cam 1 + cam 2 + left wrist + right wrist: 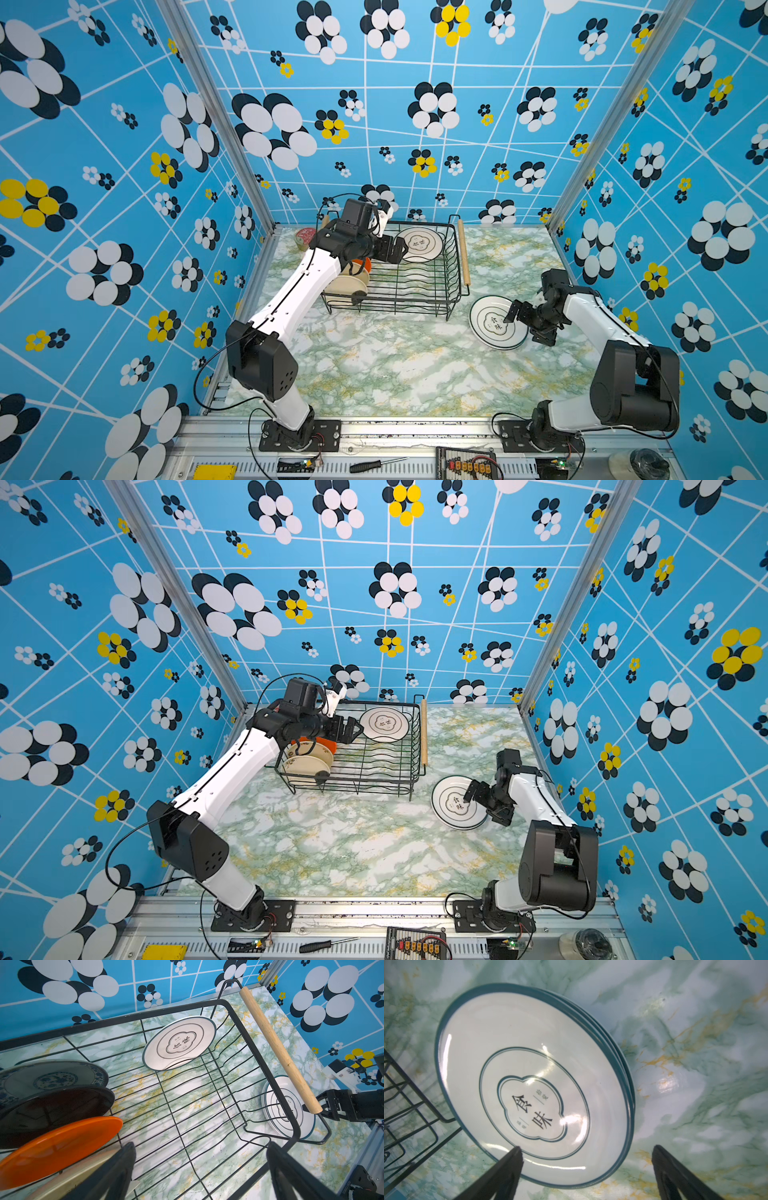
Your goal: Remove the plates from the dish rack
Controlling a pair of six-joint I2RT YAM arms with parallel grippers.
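My left gripper [200, 1147] hangs over the dish rack [451, 266], jaws spread wide, holding nothing. One white plate [179, 1043] leans on edge near the rack's right end. At the left end a blue-patterned plate [52, 1078], a black plate [52, 1111], an orange plate [62, 1142] and cream plates [347, 284] stand in the slots. My right gripper [586, 1148] is spread wide too and grips nothing. One jaw is above a stack of white plates [508, 1064], the other past its rim. The stack lies flat on the table [395, 365], just right of the rack.
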